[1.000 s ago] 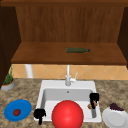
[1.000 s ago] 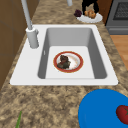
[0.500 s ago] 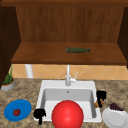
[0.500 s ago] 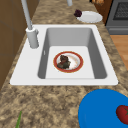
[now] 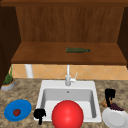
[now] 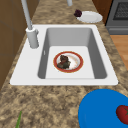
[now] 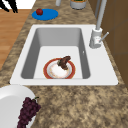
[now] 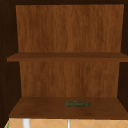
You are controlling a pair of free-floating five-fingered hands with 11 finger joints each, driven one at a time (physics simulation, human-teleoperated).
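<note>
My right hand (image 5: 110,95) hangs with straight fingers pointing down over the white plate (image 5: 115,120) on the counter right of the sink. A bunch of dark grapes (image 5: 116,107) lies on that plate's rim (image 7: 10,100), free of the hand. A small orange-brown thing (image 5: 103,103) is held in the hand. My left hand (image 5: 39,114) hovers at the sink's front left corner, fingers relaxed, holding nothing; its fingertips (image 7: 7,6) show off the counter's front edge. In the sink (image 6: 75,37) lies a red-rimmed plate (image 6: 79,65) with brown food (image 6: 63,61).
A blue plate (image 5: 23,106) with a tomato (image 5: 16,112) lies left of the sink, a potted plant (image 5: 8,81) behind it. The faucet (image 5: 68,77) stands at the back. A green bottle (image 8: 78,104) lies on the lower shelf. A red round shape (image 5: 67,115) covers the sink's front.
My right hand has moved right from the sink's right rim to above the white plate, leaving the left side view. The grapes now lie free on the plate. The left hand stayed still.
</note>
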